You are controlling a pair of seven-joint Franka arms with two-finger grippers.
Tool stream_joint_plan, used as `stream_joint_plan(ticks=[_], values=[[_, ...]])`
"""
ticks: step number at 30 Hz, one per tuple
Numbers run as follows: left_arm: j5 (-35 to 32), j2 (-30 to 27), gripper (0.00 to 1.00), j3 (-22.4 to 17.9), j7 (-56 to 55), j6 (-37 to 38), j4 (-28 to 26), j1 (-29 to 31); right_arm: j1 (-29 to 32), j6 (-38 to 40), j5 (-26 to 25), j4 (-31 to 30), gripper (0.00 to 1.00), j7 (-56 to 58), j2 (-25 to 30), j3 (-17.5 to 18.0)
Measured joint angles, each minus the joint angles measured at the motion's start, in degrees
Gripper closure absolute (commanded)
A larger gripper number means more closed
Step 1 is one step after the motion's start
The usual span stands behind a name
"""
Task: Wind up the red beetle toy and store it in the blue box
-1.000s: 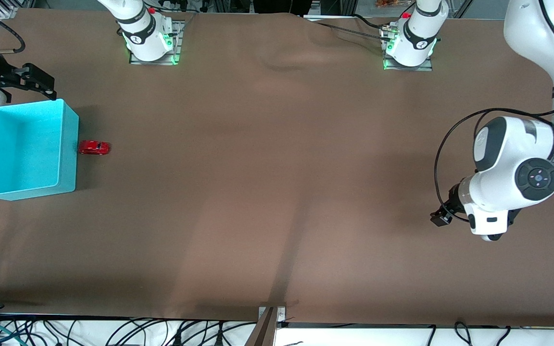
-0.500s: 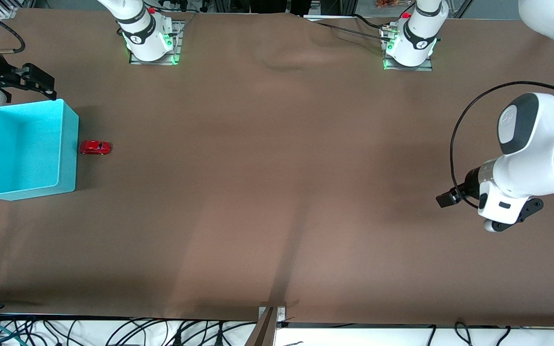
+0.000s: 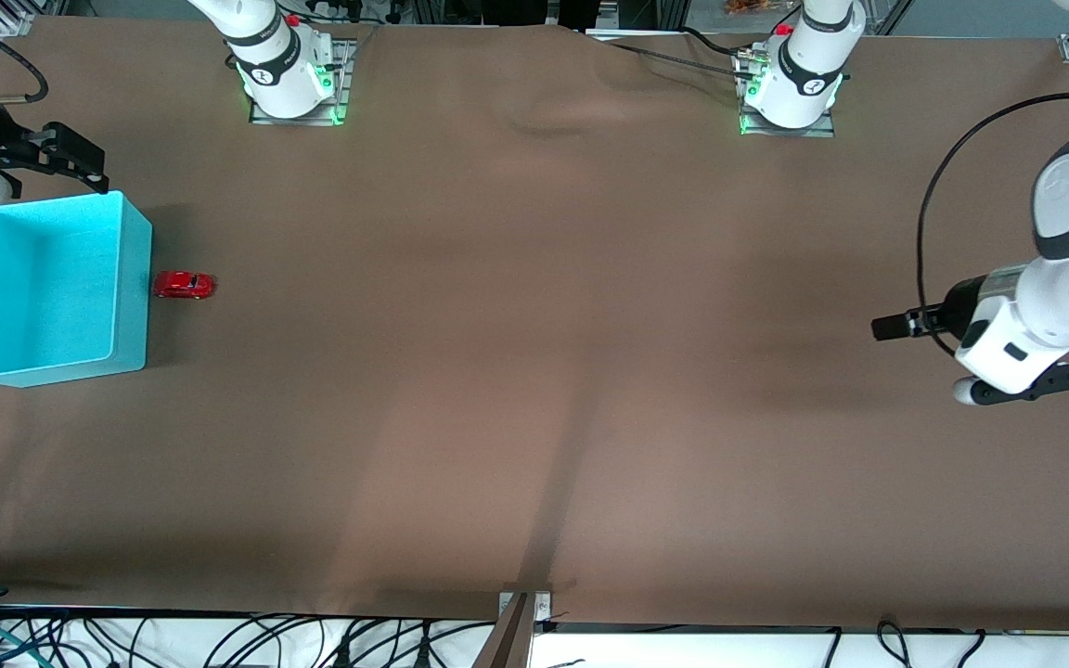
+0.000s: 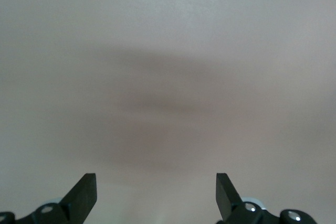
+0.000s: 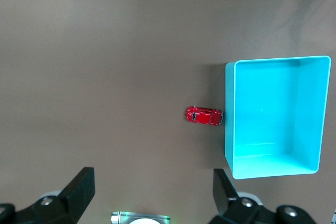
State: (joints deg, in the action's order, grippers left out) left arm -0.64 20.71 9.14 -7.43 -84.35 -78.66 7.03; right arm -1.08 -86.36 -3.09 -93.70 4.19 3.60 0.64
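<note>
I see the red beetle toy (image 3: 184, 285) on the brown tabletop (image 3: 534, 371), touching the outer wall of the blue box (image 3: 131, 288) at the right arm's end. My right pincer (image 5: 152, 190) hangs high over that end, fingers spread wide, empty. My left pincer (image 4: 156, 195) (also released, holding nothing) is over bare tabletop at the left arm's end.
</note>
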Motion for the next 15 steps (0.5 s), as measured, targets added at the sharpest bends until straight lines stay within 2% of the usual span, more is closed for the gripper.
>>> stream_joint_plan(ticks=[8, 15], values=[[0.7, -2.7, 0.00, 0.0, 0.0, -1.2, -3.8, 0.2, 0.1, 0.0, 0.0, 0.0, 0.00, 0.0, 0.0, -0.1], [0.8, -7.5, 0.00, 0.0, 0.0, -8.4, -12.0, 0.2, 0.1, 0.0, 0.0, 0.0, 0.00, 0.0, 0.0, -0.1]])
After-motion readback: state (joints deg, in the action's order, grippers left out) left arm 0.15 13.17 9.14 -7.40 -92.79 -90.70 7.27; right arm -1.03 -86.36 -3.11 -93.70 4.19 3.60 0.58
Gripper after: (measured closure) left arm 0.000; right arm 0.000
